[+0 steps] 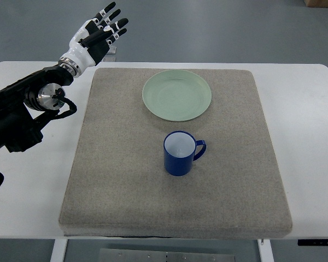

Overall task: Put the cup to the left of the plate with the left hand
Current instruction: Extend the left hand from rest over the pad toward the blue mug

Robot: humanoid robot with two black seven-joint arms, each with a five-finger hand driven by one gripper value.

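Top view of a white table point(311, 136) carrying a rectangular grey-beige felt mat point(126, 180) that covers most of its surface. A round pale green plate point(176, 95) lies on the mat in the upper centre of the frame. A dark blue enamel cup with a white interior point(179, 154) stands upright on the mat just below the plate, close to it but not touching; its handle points toward the right of the frame. The cup thus sits near the middle of the picture, below the plate rather than to its left.

The robot's left arm, black with a metallic wrist joint point(27, 106), enters from the left edge and slants toward the upper left corner. Its white-and-black left hand point(98, 34) hangs beyond the mat's upper left corner, over the table's far edge, well apart from cup and plate. The fingers point(113, 23) are extended and slightly spread, grasping nothing.
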